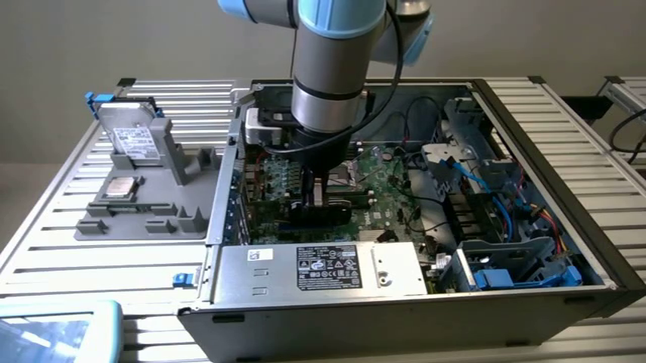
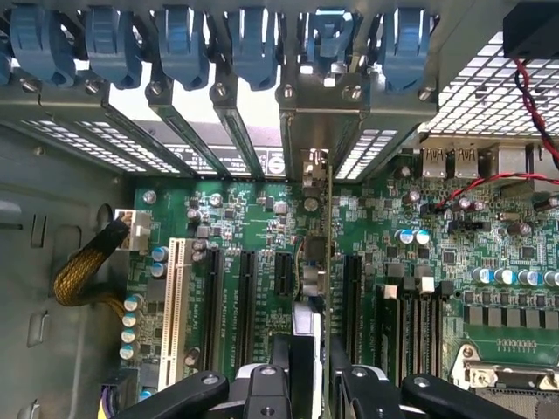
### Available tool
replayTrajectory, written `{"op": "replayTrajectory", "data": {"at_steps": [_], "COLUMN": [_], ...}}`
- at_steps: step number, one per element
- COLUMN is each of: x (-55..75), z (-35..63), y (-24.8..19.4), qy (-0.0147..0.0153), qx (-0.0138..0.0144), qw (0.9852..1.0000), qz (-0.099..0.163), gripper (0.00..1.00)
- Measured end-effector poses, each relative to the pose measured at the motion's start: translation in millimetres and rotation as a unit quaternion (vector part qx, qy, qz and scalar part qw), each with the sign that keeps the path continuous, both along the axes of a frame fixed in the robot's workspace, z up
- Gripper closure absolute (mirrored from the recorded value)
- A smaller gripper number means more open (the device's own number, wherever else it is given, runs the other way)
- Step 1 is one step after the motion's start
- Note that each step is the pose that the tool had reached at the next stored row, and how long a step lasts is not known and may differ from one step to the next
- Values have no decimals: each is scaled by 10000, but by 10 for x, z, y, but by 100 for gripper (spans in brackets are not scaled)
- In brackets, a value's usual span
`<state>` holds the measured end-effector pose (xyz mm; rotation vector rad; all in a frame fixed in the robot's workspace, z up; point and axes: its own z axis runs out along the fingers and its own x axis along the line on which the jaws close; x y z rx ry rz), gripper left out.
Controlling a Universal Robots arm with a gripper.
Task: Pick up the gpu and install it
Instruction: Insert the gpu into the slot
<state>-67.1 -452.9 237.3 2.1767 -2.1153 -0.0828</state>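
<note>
The gpu [image 2: 327, 227] stands on edge over the green motherboard [image 2: 244, 218], in line with an expansion slot. Its silver end bracket [image 2: 316, 122] sits against the case's rear slot openings. In the exterior view the gpu [image 1: 325, 214] is a dark upright card directly under the arm, inside the open computer case [image 1: 545, 151]. My gripper [image 2: 310, 353] reaches down into the case [image 1: 321, 193], its two black fingers [image 2: 281, 358] on either side of the card's near end, shut on it.
Blue slot latches [image 2: 253, 44] line the rear wall above the bracket. A white slot [image 2: 177, 305] and a yellow braided cable [image 2: 87, 271] lie to one side, memory slots [image 2: 410, 323] to the other. The power supply [image 1: 323, 268] lies along the case's near side in the exterior view. A silver hard drive [image 1: 131, 140] rests on a grey fixture at the exterior view's left.
</note>
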Motion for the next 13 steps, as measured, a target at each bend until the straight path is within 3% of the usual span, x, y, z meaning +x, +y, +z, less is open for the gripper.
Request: {"op": "replayTrajectory", "data": {"at_steps": [2, 4, 5, 7, 8, 9, 11, 13], "x": [2, 4, 4, 4, 4, 0, -17, -41], "z": [11, 26, 45, 94, 115, 131, 159, 203], "y": [1, 1, 1, 1, 1, 1, 3, 3], "qy": [-19, -42, -59, -89, -111, -139, -189, -205], "qx": [0, 0, 0, 0, -1, -1, -2, -5], "qw": [10000, 10000, 10000, 10000, 9999, 9999, 9998, 9998], "qz": [0, 3, 3, 3, 2, 2, 2, 3], "gripper": [69, 58, 58, 46, 46, 40, 40, 40]}}
